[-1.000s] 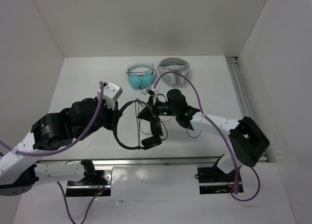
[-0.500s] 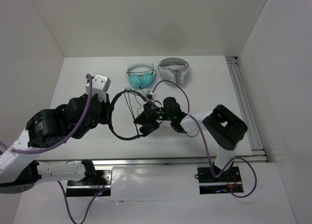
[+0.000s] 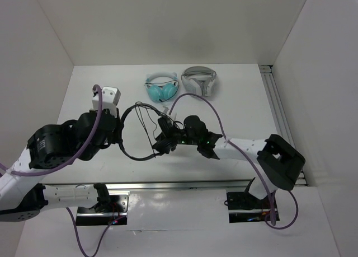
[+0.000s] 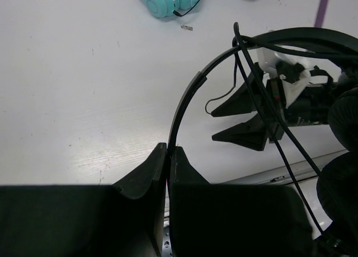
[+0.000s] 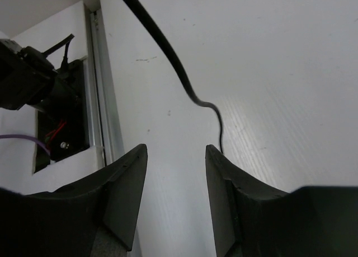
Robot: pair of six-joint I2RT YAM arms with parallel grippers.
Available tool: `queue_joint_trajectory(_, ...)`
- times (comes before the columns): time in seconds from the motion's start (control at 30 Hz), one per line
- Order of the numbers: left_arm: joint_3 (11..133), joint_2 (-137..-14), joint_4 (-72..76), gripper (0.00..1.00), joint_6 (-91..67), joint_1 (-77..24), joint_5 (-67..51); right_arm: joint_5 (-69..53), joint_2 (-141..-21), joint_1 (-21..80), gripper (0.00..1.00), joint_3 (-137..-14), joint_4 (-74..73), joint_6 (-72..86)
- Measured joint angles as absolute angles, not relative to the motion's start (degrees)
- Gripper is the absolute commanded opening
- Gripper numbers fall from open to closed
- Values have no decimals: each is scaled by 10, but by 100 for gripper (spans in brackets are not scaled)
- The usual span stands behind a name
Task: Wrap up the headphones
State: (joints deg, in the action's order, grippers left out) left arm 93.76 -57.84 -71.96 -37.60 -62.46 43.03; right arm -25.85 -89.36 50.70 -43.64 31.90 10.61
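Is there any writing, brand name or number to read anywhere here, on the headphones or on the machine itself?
No text can be read in any view.
The black headphones, the teal headphones and the white-grey headphones show no legible brand or label.
A tiny tag lies near the teal headphones. It is too small to tell whether it bears any writing.

White arm links, blk joints, purple cables, blk wedge fingers
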Motion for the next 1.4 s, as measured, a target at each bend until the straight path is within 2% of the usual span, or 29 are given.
queue_joint_trajectory(0.3, 949, -590, -731, 0, -380, -625, 434, -152, -821, 515, 62, -430, 260, 43)
queue_joint_trajectory(0.67, 966, -590, -736, 0, -380, -625, 432, -122, -963, 504, 62, -474, 225, 17)
queue_joint_trajectory(0.7, 969, -591, -737, 0, -380, -625, 432, -123, -971, 499, 59, -474, 227, 17)
queue_joint_trajectory(0.77, 972, -591, -740, 0, -380, -625, 432, -123, -984, 486, 40, -474, 227, 16)
queue_joint_trajectory(0.8, 974, -591, -742, 0, -380, -625, 432, -124, -987, 479, 29, -474, 230, 19)
queue_joint_trajectory(0.83, 976, -591, -743, 0, -380, -625, 433, -128, -988, 470, 11, -474, 233, 21)
queue_joint_trajectory(0.87, 978, -591, -745, 0, -381, -625, 435, -131, -988, 464, 1, -474, 236, 23)
queue_joint_trajectory(1.17, 981, -591, -767, 0, -426, -588, 464, -135, -925, 474, 0, -381, 294, 60)
queue_joint_trajectory(1.4, 980, -595, -750, 0, -436, -484, 477, -64, -796, 599, 0, -326, 304, 74)
